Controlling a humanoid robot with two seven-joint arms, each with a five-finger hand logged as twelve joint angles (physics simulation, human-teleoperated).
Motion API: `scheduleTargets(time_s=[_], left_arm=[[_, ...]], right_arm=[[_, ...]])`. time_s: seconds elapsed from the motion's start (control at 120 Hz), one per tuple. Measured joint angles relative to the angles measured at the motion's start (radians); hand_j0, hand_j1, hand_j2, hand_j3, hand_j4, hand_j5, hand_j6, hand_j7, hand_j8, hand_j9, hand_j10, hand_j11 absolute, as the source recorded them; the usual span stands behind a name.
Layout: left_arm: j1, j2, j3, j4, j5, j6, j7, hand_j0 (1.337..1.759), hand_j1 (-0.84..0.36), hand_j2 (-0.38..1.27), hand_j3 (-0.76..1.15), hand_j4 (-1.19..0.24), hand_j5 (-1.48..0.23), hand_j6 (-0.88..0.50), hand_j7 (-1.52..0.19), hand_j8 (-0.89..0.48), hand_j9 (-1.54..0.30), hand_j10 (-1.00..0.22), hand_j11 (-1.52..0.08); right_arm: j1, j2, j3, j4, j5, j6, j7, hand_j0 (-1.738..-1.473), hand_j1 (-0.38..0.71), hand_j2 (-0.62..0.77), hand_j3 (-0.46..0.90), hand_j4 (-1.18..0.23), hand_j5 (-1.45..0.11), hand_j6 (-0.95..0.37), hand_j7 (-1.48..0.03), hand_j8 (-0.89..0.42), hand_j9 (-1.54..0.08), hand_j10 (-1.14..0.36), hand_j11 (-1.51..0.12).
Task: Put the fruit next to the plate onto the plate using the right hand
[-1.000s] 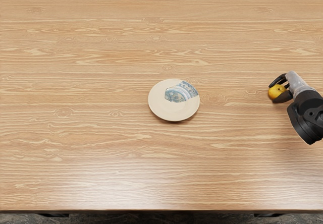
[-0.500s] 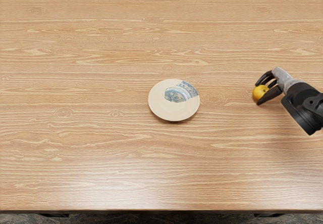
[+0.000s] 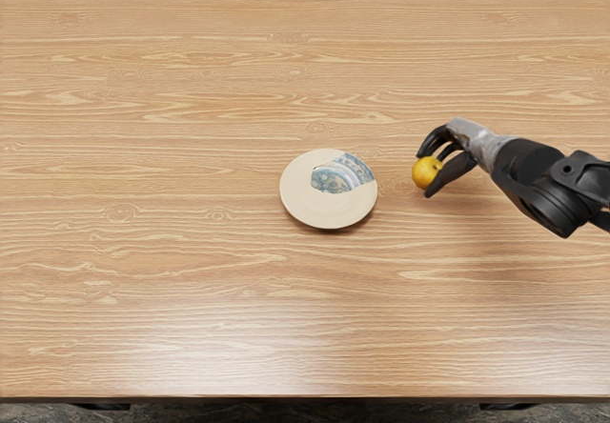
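Note:
A small yellow-orange fruit (image 3: pixel 425 171) is held in my right hand (image 3: pixel 440 160), whose dark fingers curl around it; the arm reaches in from the right edge. The hand and fruit hover a short way right of the plate (image 3: pixel 315 204), a cream round dish with a blue pattern on its upper right part. A gap of bare wood separates the fruit from the plate's rim. Nothing lies on the plate. The left arm does not show.
The wooden table (image 3: pixel 191 280) spans nearly the whole view, with its front edge at the bottom and its far edge at the top. No other objects stand on it.
My right hand has carried the fruit leftward from near the right edge toward the plate, and more of the forearm has come into view.

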Motion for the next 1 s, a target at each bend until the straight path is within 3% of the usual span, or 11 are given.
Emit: scheduleTargets(time_s=[0.15, 0.358, 0.642, 1.0], left_arm=[[0.001, 0.000, 0.000, 0.000, 0.000, 0.000, 0.000, 1.658, 0.32, 0.00, 0.00, -0.02, -0.03, -0.02, -0.03, -0.02, -0.03, -0.02, -0.03], [0.001, 0.000, 0.000, 0.000, 0.000, 0.000, 0.000, 1.658, 0.32, 0.00, 0.00, -0.02, -0.03, -0.02, -0.03, -0.02, -0.03, -0.02, -0.03], [0.000, 0.000, 0.000, 0.000, 0.000, 0.000, 0.000, 1.658, 0.32, 0.00, 0.00, -0.02, -0.03, -0.02, -0.03, -0.02, -0.03, -0.02, -0.03], [0.000, 0.000, 0.000, 0.000, 0.000, 0.000, 0.000, 1.658, 0.32, 0.00, 0.00, -0.02, -0.03, -0.02, -0.03, -0.02, -0.03, -0.02, -0.03]], right_arm=[[0.026, 0.019, 0.010, 0.019, 0.013, 0.034, 0.000, -1.658, 0.34, 0.58, 0.00, -0.75, -1.12, -0.43, -1.03, -0.41, -1.09, -0.74, -1.10], [0.064, 0.023, 0.029, 0.070, 0.039, 0.066, 0.000, -1.658, 0.40, 0.61, 0.00, -0.75, -1.12, -0.40, -1.03, -0.37, -1.09, -0.74, -1.10], [0.081, 0.102, 0.038, 0.084, 0.045, 0.075, 0.000, -1.658, 0.36, 0.59, 0.00, -0.76, -1.09, -0.42, -1.03, -0.41, -1.08, -0.76, -1.09], [0.075, 0.211, 0.038, 0.028, 0.034, 0.068, 0.002, -1.658, 0.32, 0.58, 0.00, -0.76, -1.06, -0.48, -1.02, -0.46, -1.06, -0.76, -1.06]])
